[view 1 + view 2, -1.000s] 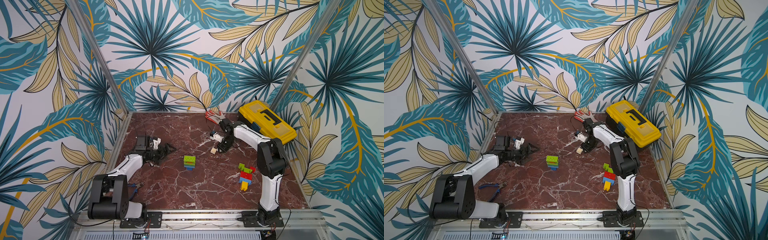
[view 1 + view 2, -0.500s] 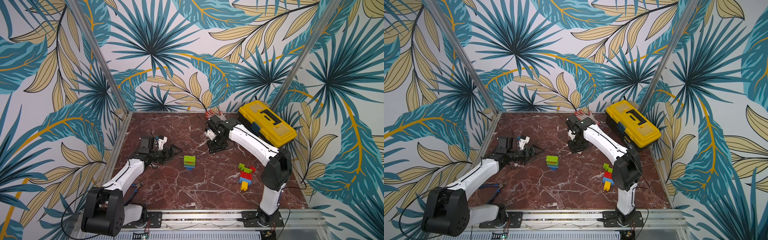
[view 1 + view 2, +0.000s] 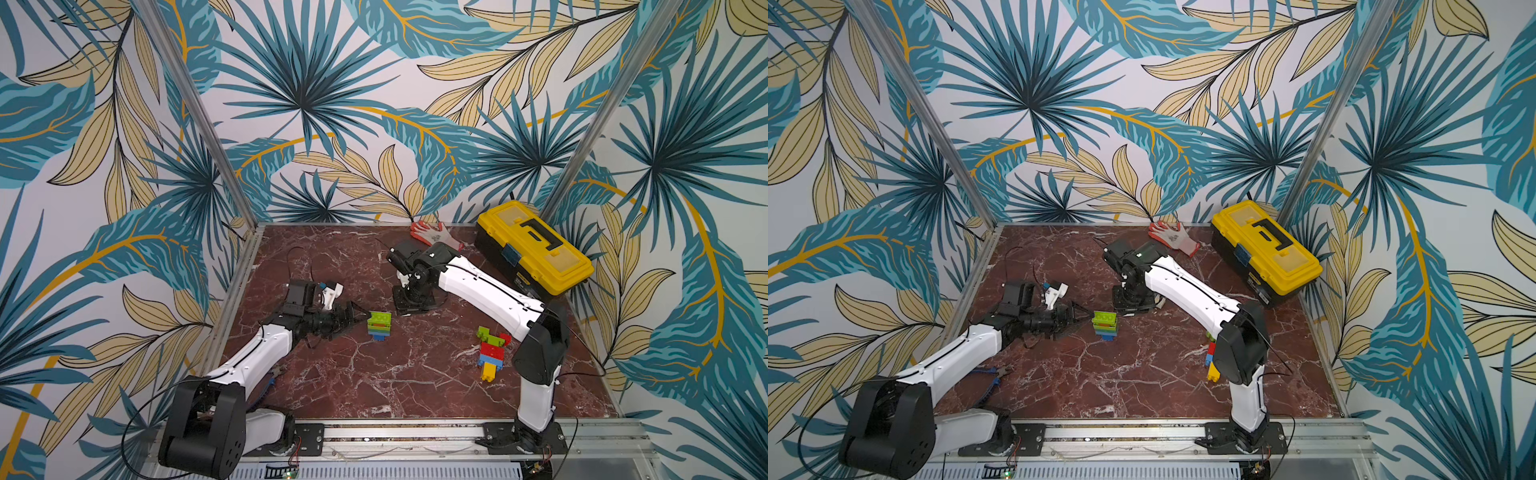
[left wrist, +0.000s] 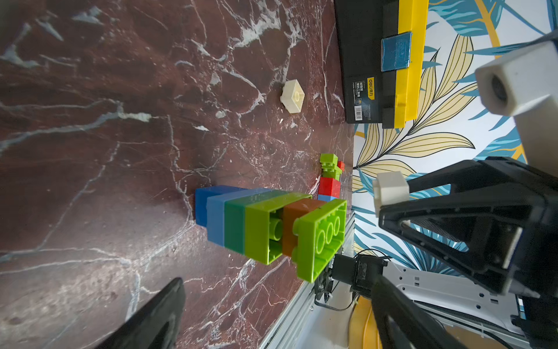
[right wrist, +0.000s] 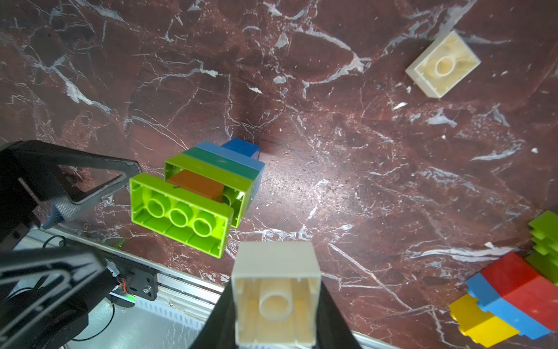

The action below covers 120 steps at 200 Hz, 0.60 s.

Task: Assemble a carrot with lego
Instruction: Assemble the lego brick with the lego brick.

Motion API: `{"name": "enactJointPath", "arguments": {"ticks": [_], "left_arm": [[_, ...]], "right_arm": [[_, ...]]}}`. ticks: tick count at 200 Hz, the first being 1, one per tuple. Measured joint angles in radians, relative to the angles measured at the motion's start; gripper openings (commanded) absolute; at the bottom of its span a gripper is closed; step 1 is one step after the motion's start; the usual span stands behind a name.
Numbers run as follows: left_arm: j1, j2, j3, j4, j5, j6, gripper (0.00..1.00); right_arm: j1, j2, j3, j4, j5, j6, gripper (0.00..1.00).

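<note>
A stack of lego [image 3: 379, 324] [image 3: 1105, 325] stands mid-table, blue bricks at the bottom, then green, orange and a lime brick on top with its hollow side up [image 5: 181, 208] [image 4: 268, 226]. My left gripper [image 3: 359, 314] [image 4: 277, 317] is open just left of the stack, with nothing between its fingers. My right gripper [image 5: 276, 320] is shut on a cream lego brick [image 5: 276, 297] [image 4: 391, 192], held above the table behind and right of the stack. Another cream brick [image 5: 442, 65] [image 4: 292, 96] lies loose. A second lego build [image 3: 492, 353] in green, red, blue and yellow lies at the right.
A yellow toolbox [image 3: 534, 249] sits at the back right with a red and white glove [image 3: 436, 235] beside it. Blue-handled pliers [image 3: 994, 376] lie under my left arm. A metal rail [image 3: 415, 434] runs along the table's front edge.
My left arm has reached right until its open gripper is next to the stack. My right arm has swung left from near the toolbox, carrying the cream brick towards the stack.
</note>
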Motion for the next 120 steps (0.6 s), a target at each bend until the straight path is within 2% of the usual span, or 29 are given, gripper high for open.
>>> {"name": "enactJointPath", "arguments": {"ticks": [120], "left_arm": [[-0.032,0.101,0.0,0.015,-0.003,0.01,0.96]], "right_arm": [[0.064,0.063,0.084,0.0,-0.004,0.108,0.28]]}}
